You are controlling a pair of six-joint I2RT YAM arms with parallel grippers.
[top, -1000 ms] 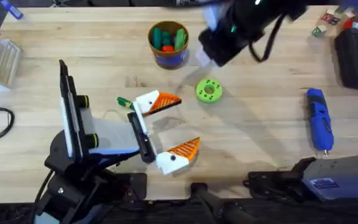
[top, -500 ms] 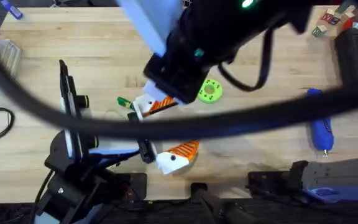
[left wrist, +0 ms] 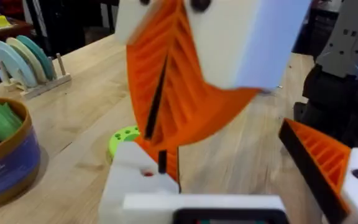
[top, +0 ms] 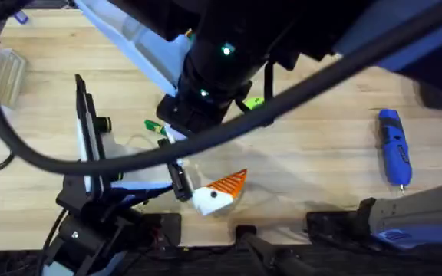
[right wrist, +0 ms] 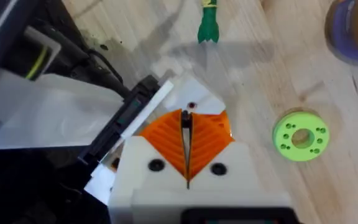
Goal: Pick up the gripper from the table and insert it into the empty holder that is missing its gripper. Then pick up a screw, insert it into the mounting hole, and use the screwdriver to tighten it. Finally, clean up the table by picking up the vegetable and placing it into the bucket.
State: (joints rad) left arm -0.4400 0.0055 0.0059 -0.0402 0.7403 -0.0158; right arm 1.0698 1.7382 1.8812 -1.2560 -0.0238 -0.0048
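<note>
While the right tool (right wrist: pixel 186 146) hangs over the white block, its orange pads (right wrist: pixel 207 137) pressed together on a small dark screw, the vegetable (right wrist: pixel 208 25) lies on the worktop (right wrist: pixel 260 81) nearby. The left tool (top: pixel 198 172) gapes wide; the screwdriver (top: pixel 394 147) rests well apart.

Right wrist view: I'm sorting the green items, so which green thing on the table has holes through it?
The bright-green round disc, lying flat with a ring of holes around its centre. The slim dark-green vegetable shows no holes.
</note>
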